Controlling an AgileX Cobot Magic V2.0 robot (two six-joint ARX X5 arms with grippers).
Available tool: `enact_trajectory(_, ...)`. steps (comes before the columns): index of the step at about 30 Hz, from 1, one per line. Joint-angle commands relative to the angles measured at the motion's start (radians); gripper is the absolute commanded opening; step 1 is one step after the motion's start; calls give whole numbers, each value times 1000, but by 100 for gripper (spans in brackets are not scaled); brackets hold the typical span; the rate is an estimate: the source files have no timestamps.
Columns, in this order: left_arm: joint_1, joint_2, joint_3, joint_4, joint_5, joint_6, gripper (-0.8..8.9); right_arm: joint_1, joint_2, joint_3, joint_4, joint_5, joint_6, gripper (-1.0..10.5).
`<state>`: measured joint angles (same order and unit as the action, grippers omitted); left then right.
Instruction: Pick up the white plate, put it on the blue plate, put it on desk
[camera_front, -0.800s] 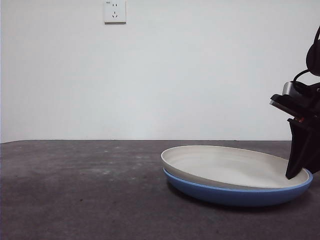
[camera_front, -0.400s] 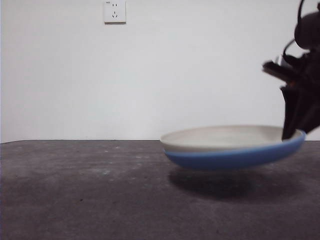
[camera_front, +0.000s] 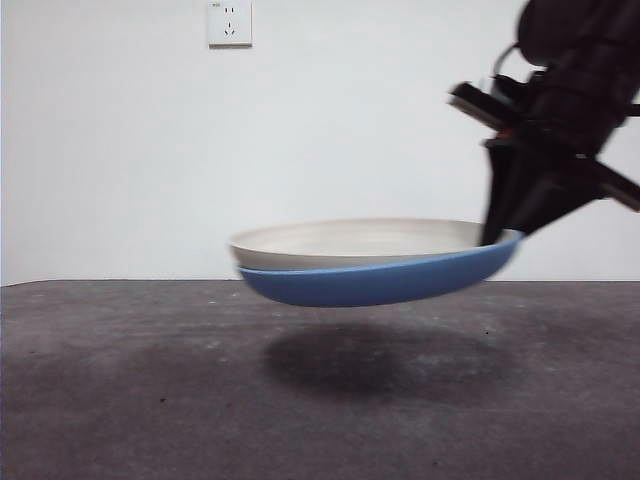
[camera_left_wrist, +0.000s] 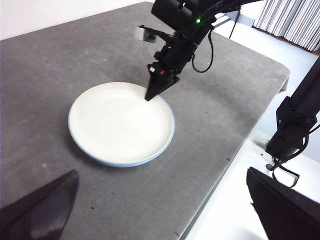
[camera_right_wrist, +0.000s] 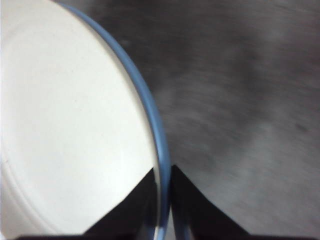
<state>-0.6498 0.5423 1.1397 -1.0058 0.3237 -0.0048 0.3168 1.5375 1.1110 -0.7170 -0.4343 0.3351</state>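
Observation:
The white plate (camera_front: 360, 238) lies nested inside the blue plate (camera_front: 385, 281). Both hang in the air above the desk (camera_front: 150, 380), tilted a little, with a shadow under them. My right gripper (camera_front: 500, 238) is shut on the rims of the two stacked plates at their right edge. In the right wrist view its jaws pinch the blue rim (camera_right_wrist: 156, 135) beside the white plate (camera_right_wrist: 70, 125). The left wrist view shows the white plate (camera_left_wrist: 117, 122) in the blue plate (camera_left_wrist: 169, 142) from above, with the right gripper (camera_left_wrist: 150, 96) on the rim. My left gripper (camera_left_wrist: 160, 210) is open and empty, far from the plates.
A white wall with a socket (camera_front: 229, 22) stands behind the desk. The desk's edge (camera_left_wrist: 235, 145) runs near the plates in the left wrist view, with floor and another arm's base (camera_left_wrist: 292, 125) beyond it.
The stacked plates have risen off the desk and moved left in the front view, carried by my right gripper, which has also risen.

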Motion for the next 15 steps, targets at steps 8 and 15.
enact_trajectory(8, -4, 7, 11, 8, 6, 16, 531, 138, 123, 21, 116, -9, 111, 4)
enact_trajectory(15, -4, 7, 11, 8, 6, 16, 531, 153, 224, 21, 164, 5, 115, 4)
